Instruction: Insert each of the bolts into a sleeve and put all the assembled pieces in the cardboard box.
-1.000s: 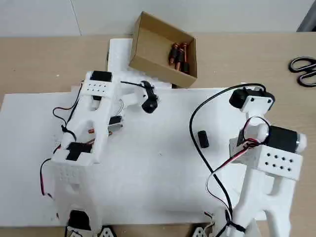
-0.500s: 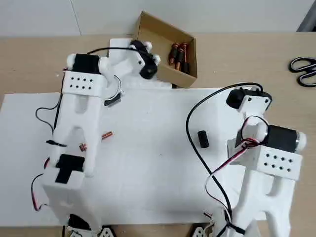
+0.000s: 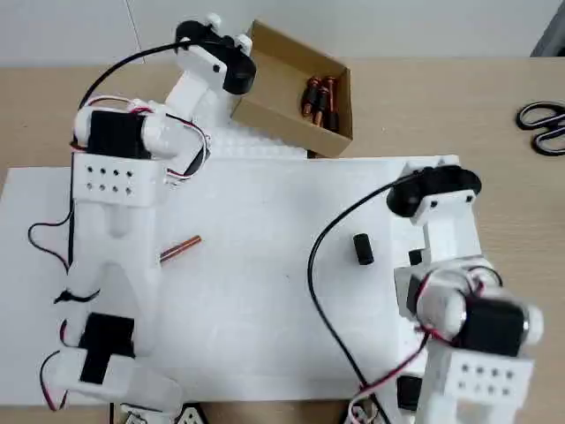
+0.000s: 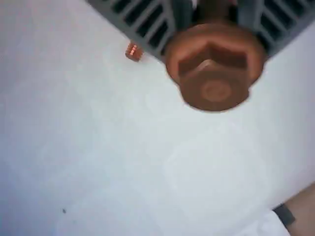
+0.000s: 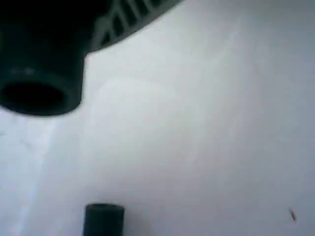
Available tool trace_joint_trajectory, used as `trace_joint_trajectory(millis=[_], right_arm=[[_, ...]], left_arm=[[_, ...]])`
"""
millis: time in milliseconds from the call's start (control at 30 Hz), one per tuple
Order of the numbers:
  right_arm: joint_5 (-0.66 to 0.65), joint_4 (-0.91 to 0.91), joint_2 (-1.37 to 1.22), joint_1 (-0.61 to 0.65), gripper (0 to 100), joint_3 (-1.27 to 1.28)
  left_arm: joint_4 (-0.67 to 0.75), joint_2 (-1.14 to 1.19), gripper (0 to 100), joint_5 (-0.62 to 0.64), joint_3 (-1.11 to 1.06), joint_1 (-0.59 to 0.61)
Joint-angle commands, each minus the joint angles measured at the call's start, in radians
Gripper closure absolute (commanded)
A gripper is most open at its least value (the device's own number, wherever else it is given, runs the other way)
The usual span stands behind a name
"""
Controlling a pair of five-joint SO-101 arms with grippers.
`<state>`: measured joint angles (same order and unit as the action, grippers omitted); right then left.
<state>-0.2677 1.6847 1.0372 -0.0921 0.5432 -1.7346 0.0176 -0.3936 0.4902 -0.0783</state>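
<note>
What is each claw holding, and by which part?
Left claw: copper bolt, gripped by the shank, hex head free. Right claw: black sleeve, gripped across its side.

Got a black sleeve (image 5: 37,93) clamped in my fingers (image 5: 130,19), hollow end facing the camera. A second sleeve (image 5: 102,219) sits on the white foam (image 5: 206,123), well apart from it. There's a tiny dark speck (image 5: 292,215) too.

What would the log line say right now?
left gripper: holds bolt | right gripper: holds sleeve | sheet: loose bolt, loose sleeve
</note>
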Motion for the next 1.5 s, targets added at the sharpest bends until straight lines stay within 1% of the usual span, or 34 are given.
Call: trace_joint_trajectory(millis=[0, 100, 233, 367, 533, 600, 667, 733, 833, 933, 1100, 1300, 1367, 1467], right_arm=[[0.012, -0.027, 0.065, 0.004, 99.6, -0.003], [0.014, -0.028, 0.104, 0.005, 99.6, -0.003], [0.014, -0.081, 0.145, 0.002, 99.6, -0.002], [0.015, -0.119, 0.156, 0.007, 99.6, -0.002], [0.015, -0.119, 0.160, 0.007, 99.6, 0.032], [0.054, -0.119, 0.160, 0.007, 99.6, 0.055], [0.123, -0.120, 0.160, 0.012, 99.6, 0.063], [0.169, -0.120, 0.160, 0.058, 99.6, 0.063], [0.219, -0.124, 0.160, 0.162, 99.6, 0.063], [0.253, -0.179, 0.160, 0.222, 99.6, 0.103], [0.256, -0.237, 0.160, 0.251, 99.6, 0.126], [0.261, -0.232, 0.189, 0.292, 99.5, 0.127], [0.259, -0.240, 0.259, 0.291, 99.5, 0.138], [0.250, -0.297, 0.381, 0.297, 99.5, 0.256]], left_arm=[[-0.017, -0.126, 99, 0.009, 0.045, -0.006], [-0.017, -0.207, 99, 0.011, 0.045, -0.006], [-0.017, -0.287, 99, 0.020, 0.016, -0.006], [-0.017, -0.374, 99, 0.095, -0.070, -0.006], [-0.017, -0.505, 99, 0.187, -0.150, -0.006], [-0.017, -0.555, 99, 0.215, -0.194, -0.006], [-0.011, -0.609, 99, 0.238, -0.242, -0.006], [0.020, -0.663, 99, 0.252, -0.300, -0.006], [0.064, -0.746, 99, 0.272, -0.406, -0.005], [0.114, -0.838, 99, 0.299, -0.532, -0.006], [0.216, -1.031, 99, 0.302, -0.736, -0.006], [0.368, -1.284, 99, 0.313, -0.992, -0.002], [0.393, -1.375, 99, 0.370, -1.075, 0.002], [0.425, -1.507, 99, 0.437, -1.210, -0.005]])
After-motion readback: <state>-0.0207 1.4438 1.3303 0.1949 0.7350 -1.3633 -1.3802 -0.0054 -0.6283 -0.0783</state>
